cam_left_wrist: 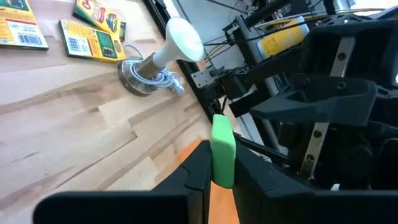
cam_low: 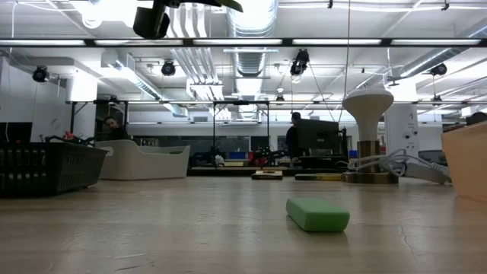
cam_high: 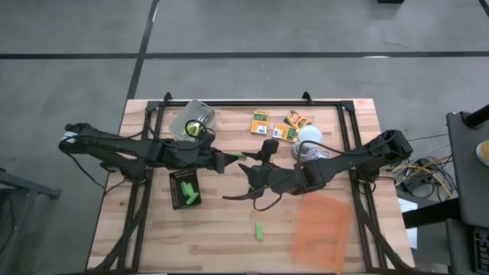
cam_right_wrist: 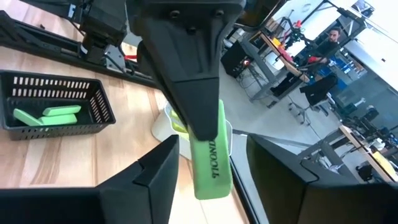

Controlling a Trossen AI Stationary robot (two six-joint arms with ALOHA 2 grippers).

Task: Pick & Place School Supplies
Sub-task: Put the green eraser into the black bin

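Green stick (cam_left_wrist: 222, 152) sits pinched in the shut left claw (cam_left_wrist: 219, 177) above mid-tabletop, between the right claw's (cam_right_wrist: 211, 162) parted fingers. Tray (cam_high: 184, 189) holds two; another stick (cam_high: 260, 231) and boxes (cam_high: 260, 121) remain.

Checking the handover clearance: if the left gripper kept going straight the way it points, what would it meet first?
Most likely the right gripper, facing it just ahead with jaws open around the green stick that the left gripper holds. Depth is hard to judge.
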